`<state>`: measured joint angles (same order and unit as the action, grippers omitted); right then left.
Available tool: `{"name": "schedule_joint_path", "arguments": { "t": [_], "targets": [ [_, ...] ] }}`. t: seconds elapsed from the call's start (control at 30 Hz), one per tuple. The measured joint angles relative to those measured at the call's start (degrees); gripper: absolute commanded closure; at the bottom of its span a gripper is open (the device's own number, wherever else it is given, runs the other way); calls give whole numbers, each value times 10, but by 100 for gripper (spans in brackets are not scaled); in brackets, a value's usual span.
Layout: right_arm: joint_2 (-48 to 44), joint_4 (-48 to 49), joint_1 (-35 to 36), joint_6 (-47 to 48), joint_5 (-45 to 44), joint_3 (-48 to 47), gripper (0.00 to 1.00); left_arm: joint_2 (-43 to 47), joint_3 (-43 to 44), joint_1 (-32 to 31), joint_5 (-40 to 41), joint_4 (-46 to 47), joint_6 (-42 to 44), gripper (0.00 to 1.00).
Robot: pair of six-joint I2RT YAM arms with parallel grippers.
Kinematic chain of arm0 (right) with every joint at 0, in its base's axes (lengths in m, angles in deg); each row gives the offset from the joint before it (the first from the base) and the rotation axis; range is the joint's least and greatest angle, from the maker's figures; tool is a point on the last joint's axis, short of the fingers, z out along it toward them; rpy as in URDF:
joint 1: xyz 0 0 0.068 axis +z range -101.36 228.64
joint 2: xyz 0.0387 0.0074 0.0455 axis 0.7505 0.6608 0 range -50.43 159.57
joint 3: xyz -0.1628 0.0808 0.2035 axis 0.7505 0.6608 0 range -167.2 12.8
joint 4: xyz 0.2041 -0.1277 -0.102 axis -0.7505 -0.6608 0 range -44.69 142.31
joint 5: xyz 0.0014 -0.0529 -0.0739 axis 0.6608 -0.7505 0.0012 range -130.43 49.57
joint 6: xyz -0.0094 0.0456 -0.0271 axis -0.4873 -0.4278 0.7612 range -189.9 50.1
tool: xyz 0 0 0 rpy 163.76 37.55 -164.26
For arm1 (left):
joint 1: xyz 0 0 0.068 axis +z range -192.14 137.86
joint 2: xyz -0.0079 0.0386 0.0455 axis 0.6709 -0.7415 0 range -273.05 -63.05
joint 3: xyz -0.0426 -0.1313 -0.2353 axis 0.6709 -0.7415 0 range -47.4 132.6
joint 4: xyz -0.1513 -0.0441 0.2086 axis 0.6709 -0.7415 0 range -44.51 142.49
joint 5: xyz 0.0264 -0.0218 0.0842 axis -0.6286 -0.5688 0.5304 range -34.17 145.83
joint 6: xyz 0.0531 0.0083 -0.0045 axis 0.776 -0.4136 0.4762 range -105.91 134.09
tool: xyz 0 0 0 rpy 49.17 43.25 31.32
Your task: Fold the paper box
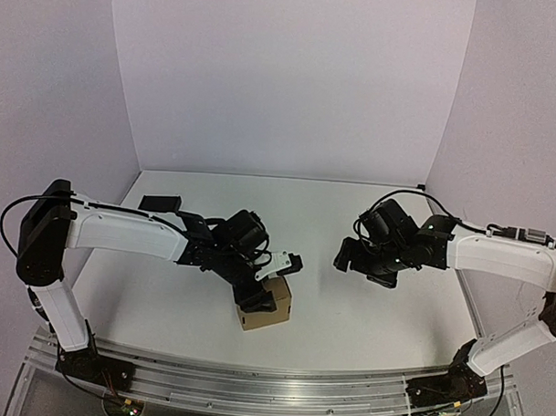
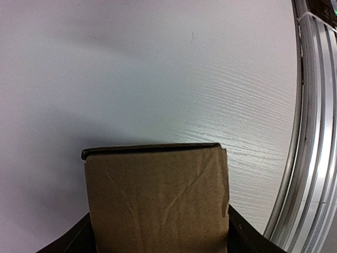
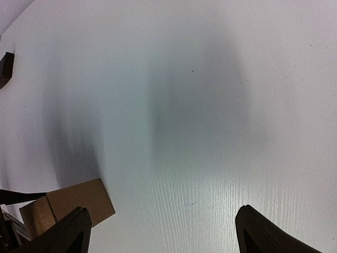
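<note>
Left wrist: cuboid paper box point(image 2: 158, 197) flanked by left end effector point(image 2: 158, 240), contents unseen.

Setting: robotics lab / bench test cell.

Evidence noted:
- Two white-and-black arms, left arm point(image 1: 122, 232) & right arm point(image 1: 505, 260), are bolted side by side at the near edge onto an extruded alu. rail point(image 1: 254, 382).
- Work surface is a plain white table point(image 1: 366, 302). Faint wood grain is seen in the wrist views.
- Table is closed in at back and both sides by blank pale panels point(image 1: 292, 81), like a photo backdrop. Lighting is even, shadows soft.
- Exposed black cable point(image 1: 416, 193) is looped over the right arm. A small board w/ lit LEDs point(image 1: 127, 406) is seen below the rail.
- Props laid out on the table: brown paper box point(image 1: 265, 310), small black block point(image 1: 159, 203).
</note>
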<state>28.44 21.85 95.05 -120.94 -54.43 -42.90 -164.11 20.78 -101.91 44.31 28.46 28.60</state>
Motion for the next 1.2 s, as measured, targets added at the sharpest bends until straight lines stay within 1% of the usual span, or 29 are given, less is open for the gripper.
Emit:
{"name": "schedule_joint_path", "arguments": {
  "t": [0.17, 0.27, 0.3, 0.4, 0.5, 0.6, 0.7, 0.83, 0.9, 1.0, 1.07, 1.13, 1.2],
  "targets": [
    [0, 0, 0, 0, 0, 0, 2, 0, 1, 11, 37, 3, 36, 29],
    [0, 0, 0, 1, 0, 0, 2, 0, 1, 34, 73, 23, 85, 30],
    [0, 0, 0, 2, -1, 0, 2, 0, -1, 45, 89, 42, 108, 31],
    [0, 0, 0, 2, -2, 0, 2, 0, -15, 84, 130, 135, 194, 34],
    [0, 0, 0, 2, -5, 0, 2, -2, -51, 130, 157, 265, 307, 35],
    [-1, 0, 0, 2, -9, 0, 2, -12, -97, 165, 163, 390, 411, 35],
    [-4, 1, 0, 2, -12, 2, 2, -48, -130, 179, 162, 477, 492, 34],
    [-10, 1, 0, 2, -13, 6, 2, -86, -156, 177, 157, 545, 553, 33],
    [-17, 2, 0, 0, -14, 11, 2, -86, -167, 177, 148, 567, 571, 30],
    [-29, 4, 0, -3, -18, 21, 2, -84, -196, 177, 126, 591, 591, 11],
    [-37, 4, 0, -5, -21, 29, 2, -79, -219, 177, 111, 587, 595, 1],
    [-42, 4, 0, -8, -24, 34, 2, -70, -237, 177, 99, 579, 593, 0],
    [-43, 4, 0, -9, -26, 35, 2, -56, -236, 177, 93, 560, 587, 0]
  ]
}}
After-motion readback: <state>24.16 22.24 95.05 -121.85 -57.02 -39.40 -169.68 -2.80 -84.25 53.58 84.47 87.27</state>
